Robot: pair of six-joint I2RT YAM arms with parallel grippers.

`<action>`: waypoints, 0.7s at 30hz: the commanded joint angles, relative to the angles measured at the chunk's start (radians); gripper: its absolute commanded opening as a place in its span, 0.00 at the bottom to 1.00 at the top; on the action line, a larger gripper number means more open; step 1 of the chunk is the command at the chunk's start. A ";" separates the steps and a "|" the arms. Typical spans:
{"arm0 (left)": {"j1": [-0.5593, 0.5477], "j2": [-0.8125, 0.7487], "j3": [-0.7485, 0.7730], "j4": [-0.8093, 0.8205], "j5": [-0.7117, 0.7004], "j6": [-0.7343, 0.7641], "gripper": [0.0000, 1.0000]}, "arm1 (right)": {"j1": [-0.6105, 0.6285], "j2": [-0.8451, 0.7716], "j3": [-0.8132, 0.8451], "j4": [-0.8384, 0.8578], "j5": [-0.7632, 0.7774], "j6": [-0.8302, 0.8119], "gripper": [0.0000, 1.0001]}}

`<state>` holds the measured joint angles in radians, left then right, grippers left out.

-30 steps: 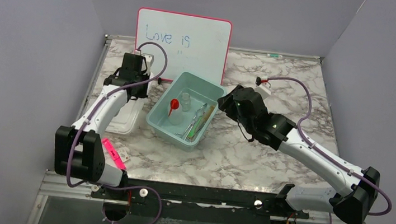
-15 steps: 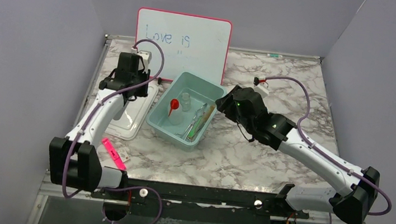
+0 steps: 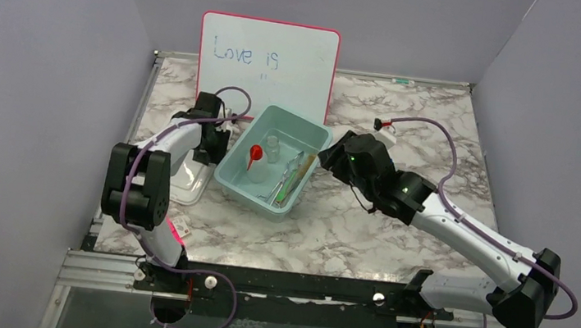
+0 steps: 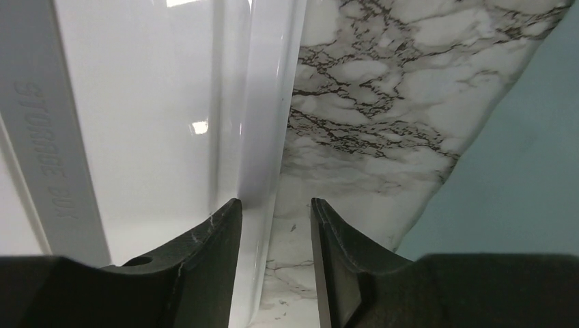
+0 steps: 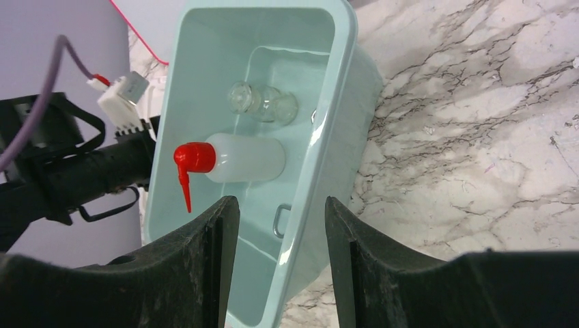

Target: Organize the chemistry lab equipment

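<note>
Bin: a pale teal rectangular plastic bin (image 3: 254,199) sits left of the desk's centre, closer to the far edge than the near one, turned at an angle.
Bottle: a white squeeze bottle with a red nozzle (image 5: 246,158) stands upright inside the bin, by its left wall.
Flask: a small clear glass flask (image 5: 263,102) lies in the bin just beyond the bottle, toward the far edge.
Tongs and brush: thin metal tongs (image 3: 283,184) and a slim brown bristle brush (image 3: 300,175) lie lengthwise along the bin's right wall.
Lid: a flat white plastic lid (image 4: 136,123) rests on the grey-veined marble desk (image 3: 407,128) between the bin and the left edge.
Left gripper (image 4: 275,203): spread apart, its 2 fingers straddling the lid's raised right rim, clamping nothing.
Right gripper (image 5: 281,201): spread apart high above the bin's right wall, not squeezing.
Whiteboard: a pink-framed whiteboard (image 3: 267,54) stands at the far edge, behind the bin.
</note>
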<state>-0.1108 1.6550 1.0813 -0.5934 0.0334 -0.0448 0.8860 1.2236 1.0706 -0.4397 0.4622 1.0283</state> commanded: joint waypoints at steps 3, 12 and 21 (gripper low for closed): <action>0.006 0.041 -0.012 -0.034 -0.052 -0.015 0.50 | -0.004 -0.043 -0.014 0.009 0.020 -0.006 0.54; 0.008 0.082 -0.023 -0.038 -0.056 -0.018 0.53 | -0.004 -0.065 -0.030 0.011 0.027 -0.002 0.54; 0.006 0.141 -0.019 -0.054 -0.085 -0.014 0.14 | -0.005 -0.098 -0.037 0.008 0.041 0.006 0.54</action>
<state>-0.1066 1.7290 1.0843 -0.6273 -0.0387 -0.0509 0.8860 1.1603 1.0439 -0.4393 0.4652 1.0279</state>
